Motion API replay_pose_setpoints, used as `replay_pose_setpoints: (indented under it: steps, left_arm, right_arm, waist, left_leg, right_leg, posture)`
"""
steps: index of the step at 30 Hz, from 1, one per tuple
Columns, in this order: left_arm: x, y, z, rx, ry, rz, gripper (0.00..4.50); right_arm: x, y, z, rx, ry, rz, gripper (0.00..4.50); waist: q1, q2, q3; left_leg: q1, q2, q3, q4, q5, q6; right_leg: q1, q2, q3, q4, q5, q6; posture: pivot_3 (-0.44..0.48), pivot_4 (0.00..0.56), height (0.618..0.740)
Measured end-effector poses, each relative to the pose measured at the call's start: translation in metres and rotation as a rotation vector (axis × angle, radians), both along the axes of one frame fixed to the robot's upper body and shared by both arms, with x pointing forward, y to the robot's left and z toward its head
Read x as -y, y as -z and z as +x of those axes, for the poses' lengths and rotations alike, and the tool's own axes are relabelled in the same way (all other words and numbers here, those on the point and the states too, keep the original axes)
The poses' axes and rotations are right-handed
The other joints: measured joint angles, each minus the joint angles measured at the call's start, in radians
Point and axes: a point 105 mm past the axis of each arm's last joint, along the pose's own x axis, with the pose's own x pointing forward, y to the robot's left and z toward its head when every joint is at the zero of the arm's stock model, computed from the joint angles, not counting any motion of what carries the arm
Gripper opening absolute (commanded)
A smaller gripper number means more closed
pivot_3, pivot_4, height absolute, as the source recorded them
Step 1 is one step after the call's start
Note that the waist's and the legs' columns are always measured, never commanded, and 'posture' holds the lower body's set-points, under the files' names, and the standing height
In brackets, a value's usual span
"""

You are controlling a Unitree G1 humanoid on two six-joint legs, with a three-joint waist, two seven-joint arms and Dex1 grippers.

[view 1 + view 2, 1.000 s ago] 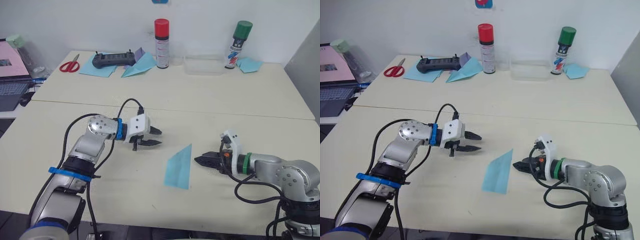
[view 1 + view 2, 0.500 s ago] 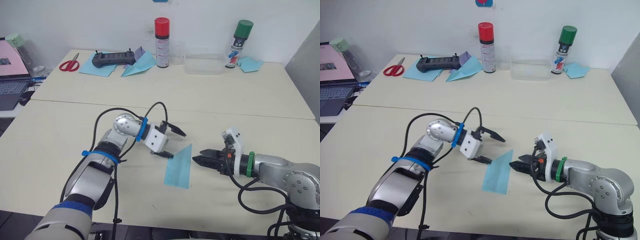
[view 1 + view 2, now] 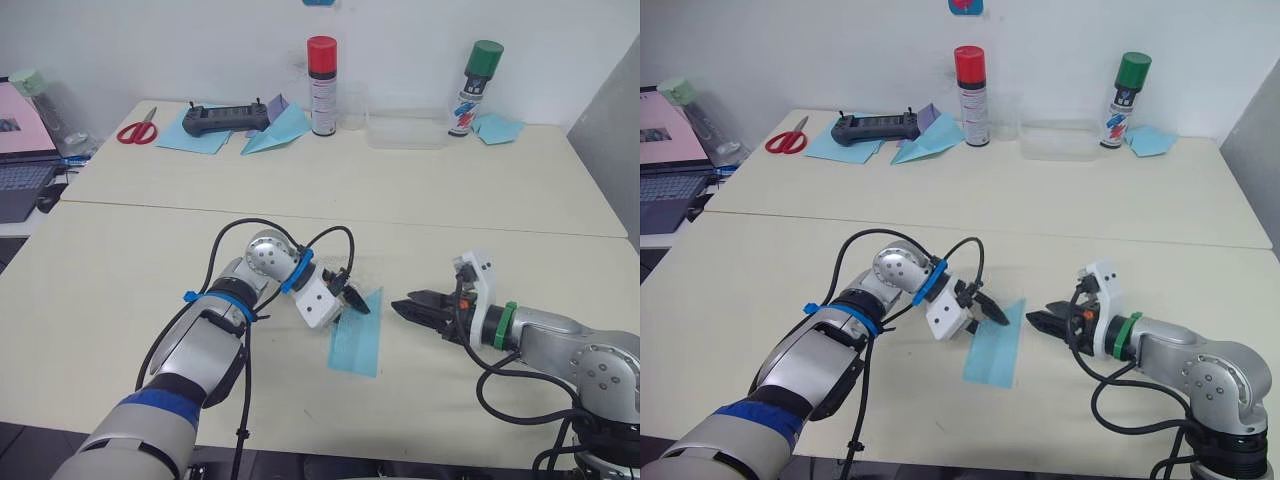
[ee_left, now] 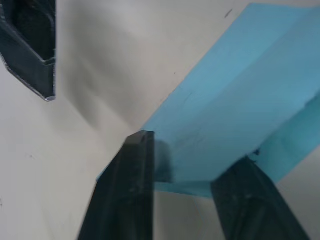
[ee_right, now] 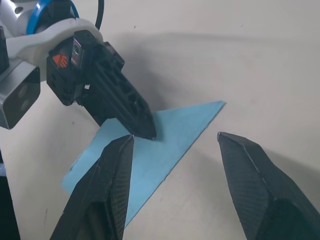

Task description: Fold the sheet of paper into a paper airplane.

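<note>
The sheet of paper (image 3: 358, 335) is light blue, folded to a narrow pointed shape, and lies flat on the near table between my two arms. My left gripper (image 3: 352, 301) is open. It reaches in from the left with its fingertips (image 4: 140, 150) down on the paper's upper left edge, and the paper (image 4: 235, 100) spreads between and beyond the two fingers. My right gripper (image 3: 405, 304) hovers open just right of the paper's tip, its fingers (image 5: 117, 165) spread wide and empty. In the right wrist view the paper (image 5: 165, 131) lies under the left gripper's black tip.
Along the far table stand a red-capped spray can (image 3: 322, 85), a green-capped can (image 3: 481, 88) and a clear container (image 3: 405, 130). There are also a black controller (image 3: 225, 119), red scissors (image 3: 138, 130) and a wider blue paper plane (image 3: 280, 128). A laptop (image 3: 25, 150) sits far left.
My left gripper swung right and down from beside the paper onto its upper left edge, and its fingers narrowed. The right gripper stayed close to the paper's tip.
</note>
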Motion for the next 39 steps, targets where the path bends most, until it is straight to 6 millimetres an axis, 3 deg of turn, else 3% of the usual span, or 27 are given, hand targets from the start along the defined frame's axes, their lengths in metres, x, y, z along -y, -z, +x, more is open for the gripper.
replay_pose_setpoints:
  steps: [2,6,12,16,22,28,31,36,39]
  left_arm:
    - [0.0,-0.003,0.001,0.012,0.005,0.004,0.02]
    - [-0.011,-0.012,0.01,0.031,-0.051,0.013,0.02]
    - [-0.078,-0.028,0.022,0.036,-0.281,0.208,0.02]
    - [-0.107,-0.031,0.004,-0.041,-0.486,0.35,0.02]
    - [-0.093,-0.024,-0.016,-0.127,-0.746,0.33,0.02]
    - [-0.065,-0.016,0.001,-0.162,-0.981,0.213,0.02]
    - [-0.053,-0.017,0.007,-0.158,-1.008,0.183,0.77]
    - [-0.053,-0.022,0.008,-0.171,-1.019,0.169,2.29]
    - [-0.061,-0.029,0.0,-0.223,-1.008,0.15,3.2]
  right_arm:
    - [-0.001,-0.001,0.001,0.007,0.002,0.007,2.78]
    - [-0.002,0.003,0.006,0.008,0.006,0.003,2.78]
    - [-0.002,0.006,0.012,0.044,-0.014,-0.023,2.78]
    - [-0.008,0.006,0.012,0.099,-0.073,-0.033,2.78]
    - [-0.015,0.007,0.01,0.16,-0.14,-0.038,2.78]
    - [-0.012,0.011,0.013,0.198,-0.167,-0.065,2.78]
    - [-0.01,0.013,0.017,0.205,-0.168,-0.074,2.78]
    - [-0.008,0.013,0.02,0.239,-0.183,-0.1,2.78]
    - [-0.011,0.01,0.018,0.294,-0.226,-0.124,3.34]
  waist:
    - [0.0,0.0,0.0]
    - [-0.007,0.0,0.0]
    - [-0.03,0.001,0.0]
    - [-0.034,0.003,0.002]
    - [-0.021,0.004,0.002]
    - [-0.015,0.004,0.002]
    - [-0.017,0.004,0.003]
    - [-0.021,0.004,0.003]
    - [-0.023,0.004,0.003]
  left_leg:
    - [0.0,0.0,0.0,0.0,0.0,0.0]
    - [0.0,0.0,0.0,0.0,0.0,0.0]
    - [0.001,0.002,-0.001,-0.001,0.0,0.0]
    - [0.001,0.003,-0.001,-0.001,0.0,0.0]
    - [0.002,0.003,-0.002,0.0,0.0,0.0]
    - [0.005,0.002,-0.001,0.003,0.0,0.0]
    - [0.005,0.002,0.0,0.003,0.0,0.0]
    - [0.006,0.003,0.0,0.002,0.0,0.0]
    - [0.005,0.003,0.0,0.002,0.0,0.0]
  right_leg:
    - [0.0,0.0,0.0,0.0,0.0,0.0]
    - [0.0,0.0,0.0,0.0,0.0,0.0]
    - [0.0,0.002,-0.001,0.001,0.001,-0.001]
    - [0.0,0.002,-0.001,0.001,0.002,-0.003]
    - [0.001,0.002,-0.002,0.001,-0.001,0.001]
    - [0.004,0.002,0.0,0.002,0.0,0.001]
    - [0.004,0.002,0.001,0.002,0.0,0.001]
    - [0.003,0.002,0.001,0.004,0.0,0.0]
    - [0.001,0.003,0.001,0.007,0.0,0.0]
  posture:
    - [0.0,0.15,0.74]
    - [0.0,0.15,0.74]
    - [0.0,0.15,0.74]
    - [0.0,0.15,0.74]
    - [0.0,0.15,0.74]
    - [0.0,0.15,0.74]
    - [0.0,0.15,0.74]
    - [0.0,0.15,0.74]
    - [0.0,0.15,0.74]
